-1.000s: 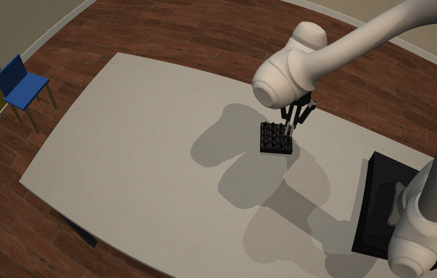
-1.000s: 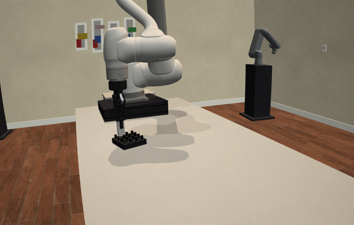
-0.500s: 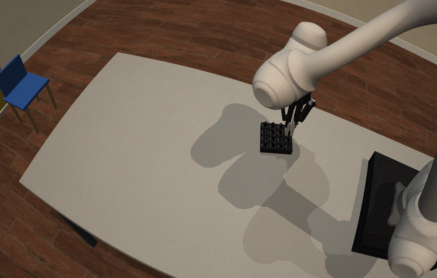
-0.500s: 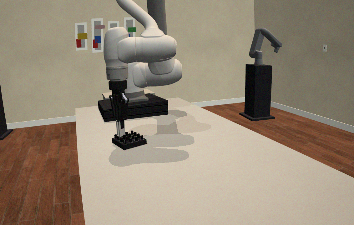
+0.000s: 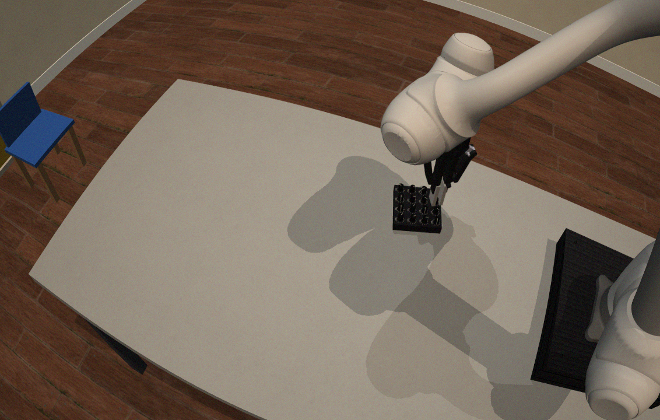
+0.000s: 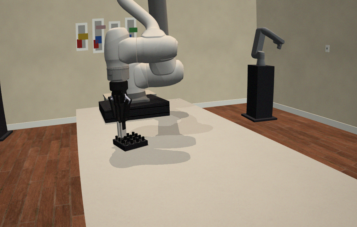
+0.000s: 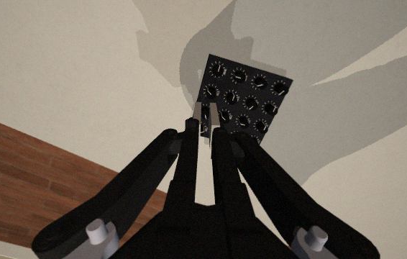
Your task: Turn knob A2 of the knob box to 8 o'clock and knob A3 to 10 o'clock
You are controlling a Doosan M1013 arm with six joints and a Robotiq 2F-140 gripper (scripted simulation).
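Observation:
The black knob box (image 5: 417, 209) stands on its feet on the table, with four rows of small black knobs carrying white lines. It also shows in the exterior view (image 6: 130, 142) and in the wrist view (image 7: 244, 98). My gripper (image 5: 435, 200) points straight down over the edge row nearest the arm's base. Its fingers are shut on a knob there, the second from one end, which I take to be A2. The white line of that knob shows between the finger pads. The end knob beside it is hidden under the fingers. The neighbouring knob A3 (image 7: 211, 91) is free.
The arm's black base plate (image 5: 583, 313) stands on the table's end behind the box. A blue chair (image 5: 35, 130) and a shelf stand off the table at the far left. Two other arms on black pedestals (image 6: 260, 93) stand on the floor.

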